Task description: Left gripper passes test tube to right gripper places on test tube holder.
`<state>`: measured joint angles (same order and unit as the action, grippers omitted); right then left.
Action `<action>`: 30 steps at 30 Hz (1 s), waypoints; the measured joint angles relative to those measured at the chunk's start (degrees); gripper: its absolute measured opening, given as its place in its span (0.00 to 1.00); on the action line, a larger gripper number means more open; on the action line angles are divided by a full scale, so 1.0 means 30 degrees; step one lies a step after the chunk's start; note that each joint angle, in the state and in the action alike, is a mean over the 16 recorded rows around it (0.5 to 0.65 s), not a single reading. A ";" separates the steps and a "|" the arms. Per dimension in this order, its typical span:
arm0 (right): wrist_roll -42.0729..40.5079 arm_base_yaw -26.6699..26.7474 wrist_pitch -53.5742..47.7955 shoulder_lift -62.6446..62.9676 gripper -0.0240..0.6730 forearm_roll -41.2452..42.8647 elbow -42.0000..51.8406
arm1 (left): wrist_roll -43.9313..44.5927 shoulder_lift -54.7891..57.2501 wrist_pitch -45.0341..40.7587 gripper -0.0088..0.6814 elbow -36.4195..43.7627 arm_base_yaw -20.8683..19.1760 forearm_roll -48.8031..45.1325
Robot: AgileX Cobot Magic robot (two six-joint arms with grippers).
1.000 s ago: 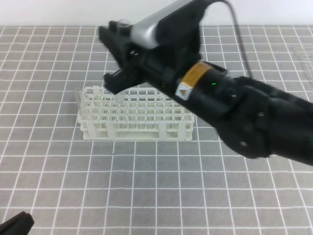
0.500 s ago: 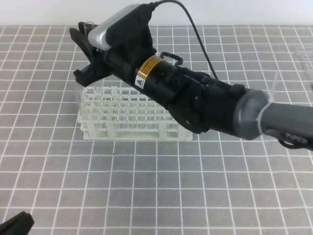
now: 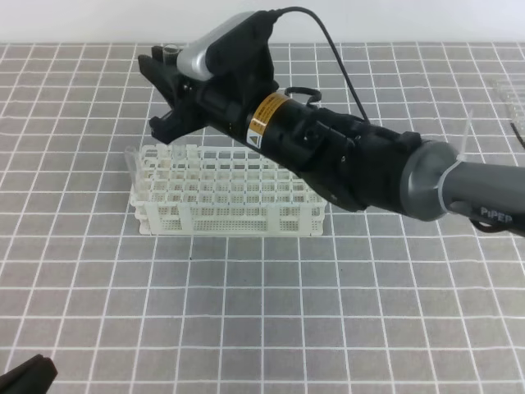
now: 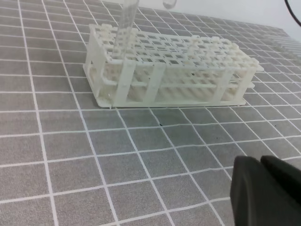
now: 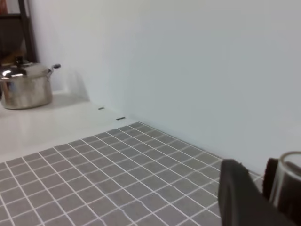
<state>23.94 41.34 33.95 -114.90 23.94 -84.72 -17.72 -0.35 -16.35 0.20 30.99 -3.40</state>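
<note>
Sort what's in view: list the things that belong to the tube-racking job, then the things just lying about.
Job:
- right claw, gripping the test tube
- test tube holder, white, on the grid mat
- left claw, shut, low near the mat

Lying about:
- steel pot on the white counter
- clear item at the mat's right edge, too faint to identify

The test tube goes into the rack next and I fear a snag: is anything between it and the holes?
Nothing visible does. The test tube, held by the right tool, hangs over the left end of the test tube holder, where another clear tube already stands in a hole.
</note>
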 joint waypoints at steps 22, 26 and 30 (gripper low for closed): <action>0.3382 -0.0097 0.0549 -0.1530 0.16 0.2967 -0.1160 | 0.0000 0.0009 -0.0002 0.01 0.0029 0.0001 -0.0006; 0.4468 -0.0045 0.0507 -0.1758 0.16 0.4002 -0.1241 | -0.0003 0.0000 0.0014 0.01 0.0029 0.0000 -0.0006; 0.5184 0.0069 0.0386 -0.1898 0.16 0.4784 -0.1396 | -0.0003 0.0009 0.0014 0.01 0.0029 0.0001 -0.0006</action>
<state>39.49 41.55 35.10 -120.59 38.29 -88.91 -17.73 -0.32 -16.30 0.29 30.99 -3.42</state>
